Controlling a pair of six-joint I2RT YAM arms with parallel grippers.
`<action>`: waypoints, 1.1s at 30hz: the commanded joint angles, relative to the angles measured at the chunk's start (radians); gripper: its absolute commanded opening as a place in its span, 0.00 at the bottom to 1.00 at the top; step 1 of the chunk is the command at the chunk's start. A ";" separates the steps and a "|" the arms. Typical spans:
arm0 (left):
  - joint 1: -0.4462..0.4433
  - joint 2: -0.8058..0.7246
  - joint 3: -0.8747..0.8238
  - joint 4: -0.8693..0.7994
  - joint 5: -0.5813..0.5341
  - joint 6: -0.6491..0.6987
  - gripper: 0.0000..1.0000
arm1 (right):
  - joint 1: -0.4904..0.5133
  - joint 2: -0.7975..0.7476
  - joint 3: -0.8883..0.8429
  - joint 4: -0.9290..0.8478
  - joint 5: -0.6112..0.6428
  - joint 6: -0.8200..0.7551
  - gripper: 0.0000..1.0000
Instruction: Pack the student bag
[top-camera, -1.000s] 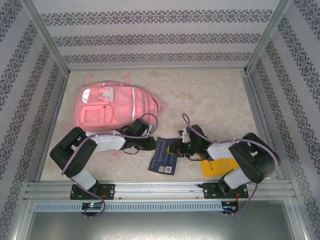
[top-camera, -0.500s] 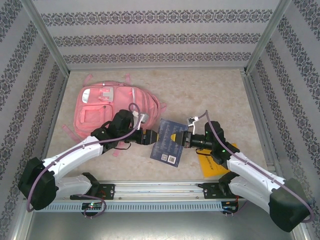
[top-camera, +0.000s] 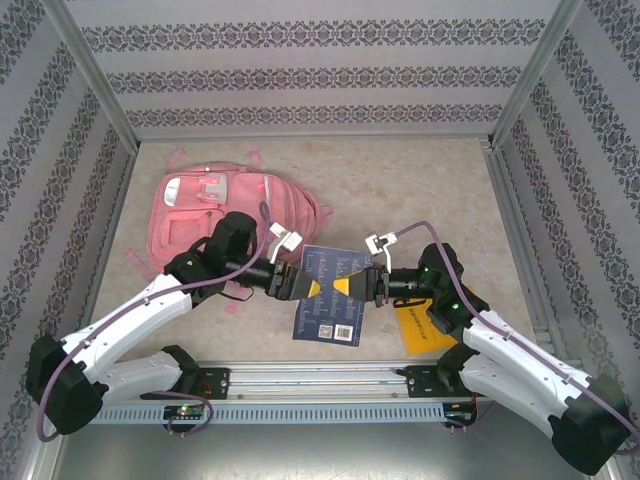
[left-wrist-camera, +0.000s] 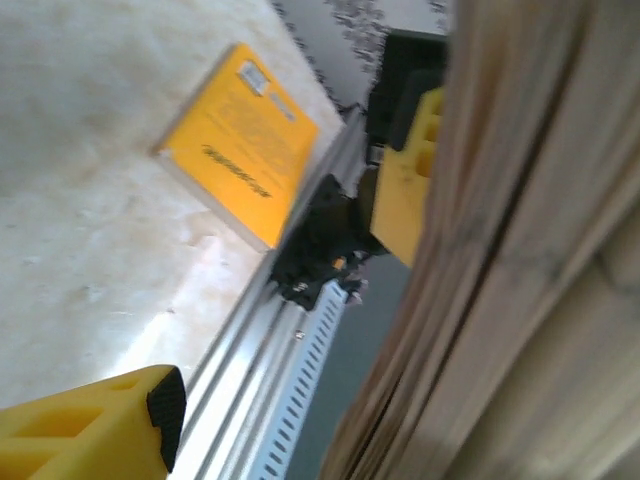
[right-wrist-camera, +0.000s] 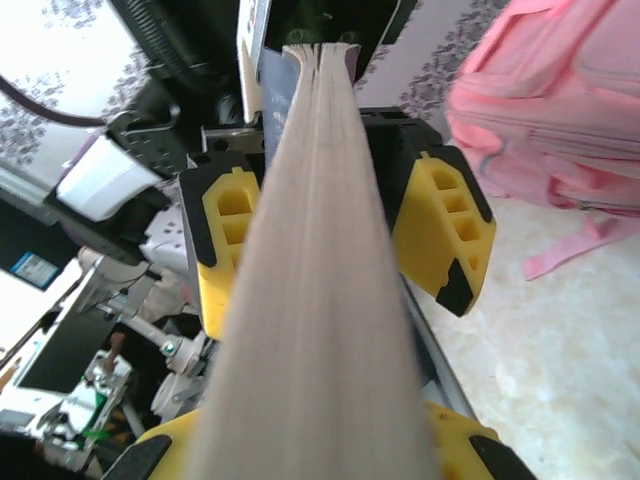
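Observation:
The student bag (top-camera: 215, 215), a big pink backpack, lies flat at the back left of the table and shows as a pink shape (right-wrist-camera: 560, 100) in the right wrist view. A dark blue book (top-camera: 330, 310) hangs above the table between both arms. My right gripper (top-camera: 347, 286) is shut on its right edge, and the pale page edge (right-wrist-camera: 320, 250) runs up between that gripper's jaws. My left gripper (top-camera: 312, 287) is open, its yellow fingers (right-wrist-camera: 230, 240) straddling the book's opposite edge. In the left wrist view the blurred pages (left-wrist-camera: 520, 250) cover the right side.
A yellow book (top-camera: 425, 330) lies flat on the table under the right arm, near the front rail (top-camera: 320, 378); it is the yellow book (left-wrist-camera: 235, 140) in the left wrist view. Patterned walls enclose the table on three sides.
Both arms have unfolded toward the middle. The blue book has come up off the table in the right gripper, and the left gripper's jaws have opened around its other edge.

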 joint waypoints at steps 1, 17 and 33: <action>0.012 -0.041 -0.052 0.229 0.186 -0.126 0.67 | 0.011 -0.027 0.044 0.066 -0.045 0.010 0.00; 0.035 -0.037 -0.160 0.686 0.290 -0.389 0.00 | 0.005 -0.028 0.025 0.049 -0.017 -0.009 0.00; 0.059 -0.078 -0.339 1.138 -0.509 -0.674 0.00 | -0.089 -0.234 -0.244 0.338 0.541 0.308 0.90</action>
